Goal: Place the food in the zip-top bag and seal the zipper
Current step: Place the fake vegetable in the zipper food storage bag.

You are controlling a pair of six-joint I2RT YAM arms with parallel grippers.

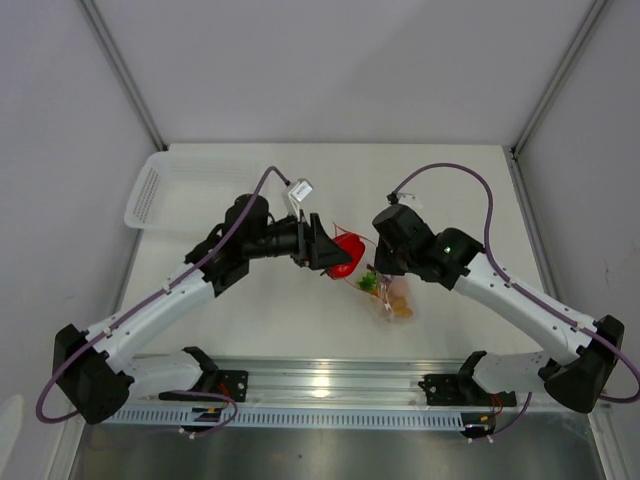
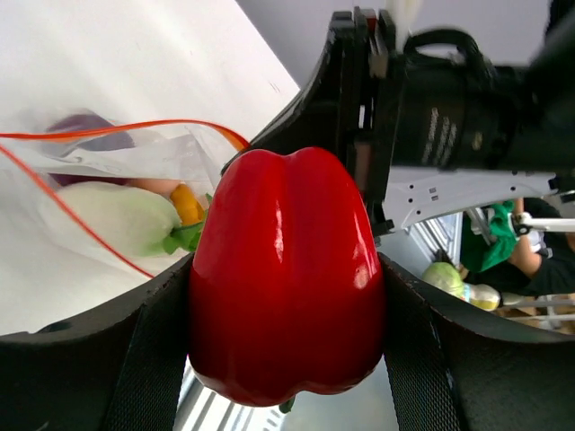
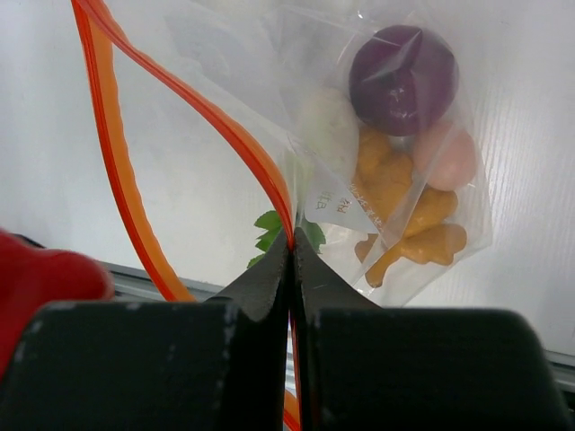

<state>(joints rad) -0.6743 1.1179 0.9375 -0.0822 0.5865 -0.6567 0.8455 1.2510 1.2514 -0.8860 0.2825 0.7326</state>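
**Loading the last item: red pepper at the bag mouth**

We are in the loading step. Our left pincer (image 2: 287,296) is clamped on the red pepper (image 2: 287,278), one finger on each flank, with the jaws standing wide around its body. In the overhead view the pepper (image 1: 346,254) hangs above the worktop (image 1: 300,310), just beside the open mouth of the bag (image 1: 385,295).

Our right pincer (image 3: 292,269) is closed tight on the edge of the bag, pinching the orange-red zipper strip (image 3: 260,175) between its fingertips. This holds one lip of the mouth up; the other lip of the strip (image 3: 112,162) bows away from it, so the mouth stands open toward the pepper.

Already inside the bag (image 3: 395,180), lying toward its closed end: a purple piece (image 3: 402,79), an orange-yellow piece (image 3: 409,229), a pale pink piece (image 3: 445,154) and a white piece with green leaves (image 2: 121,215). By our judgement, the pepper is the only food not yet bagged.

Next move, as we judge it:

1. Keep the right grip firm so the mouth does not collapse.
2. Advance the pepper between the two strips. The pepper looks wide against the opening, so the approach must be centred.
3. Release only once the pepper sits well past the zipper.
4. Sealing is not yet begun.
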